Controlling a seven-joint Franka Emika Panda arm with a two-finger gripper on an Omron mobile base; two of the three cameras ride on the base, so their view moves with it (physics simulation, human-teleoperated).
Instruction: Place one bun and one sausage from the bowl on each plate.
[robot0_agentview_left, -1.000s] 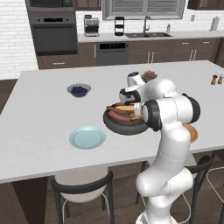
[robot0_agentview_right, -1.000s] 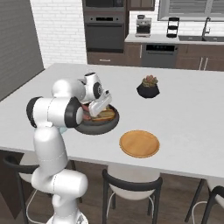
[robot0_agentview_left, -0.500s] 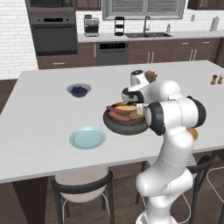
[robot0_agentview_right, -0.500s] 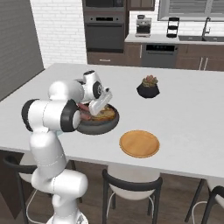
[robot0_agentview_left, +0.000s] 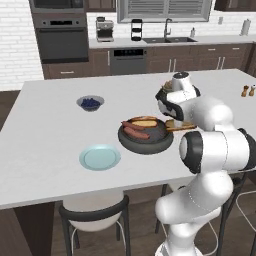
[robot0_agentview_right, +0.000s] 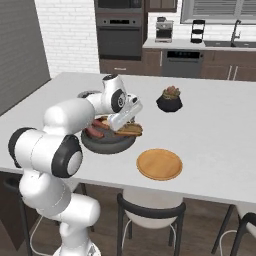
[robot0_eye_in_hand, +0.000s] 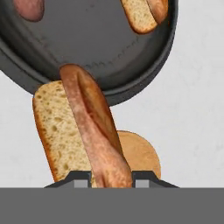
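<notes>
My gripper (robot0_eye_in_hand: 111, 181) is shut on a golden-tan bun (robot0_eye_in_hand: 83, 127), which hangs over the right rim of the large dark-grey bowl (robot0_eye_in_hand: 87, 39). From the right base view the held bun (robot0_agentview_right: 129, 130) sticks out past the bowl's (robot0_agentview_right: 107, 142) right side, under the gripper (robot0_agentview_right: 122, 121). Another bun (robot0_eye_in_hand: 142, 13) and a sausage (robot0_eye_in_hand: 28, 6) lie in the bowl; sausages (robot0_agentview_left: 135, 132) also show from the left. The orange-brown plate (robot0_agentview_right: 159, 164) lies right of the bowl, partly behind the held bun in the hand view. The pale blue plate (robot0_agentview_left: 100, 157) lies left of the bowl (robot0_agentview_left: 145, 136).
A small bowl of blueberries (robot0_agentview_left: 90, 102) sits at the back left of the counter and a black plant pot (robot0_agentview_right: 169, 100) behind the bowl. Salt and pepper shakers (robot0_agentview_left: 247, 91) stand far right. Stools (robot0_agentview_right: 150, 212) line the near counter edge.
The jaws have closed from wide open onto the bun at the bowl's right side. The arm has shifted clearly to the right; the other things lie as before.
</notes>
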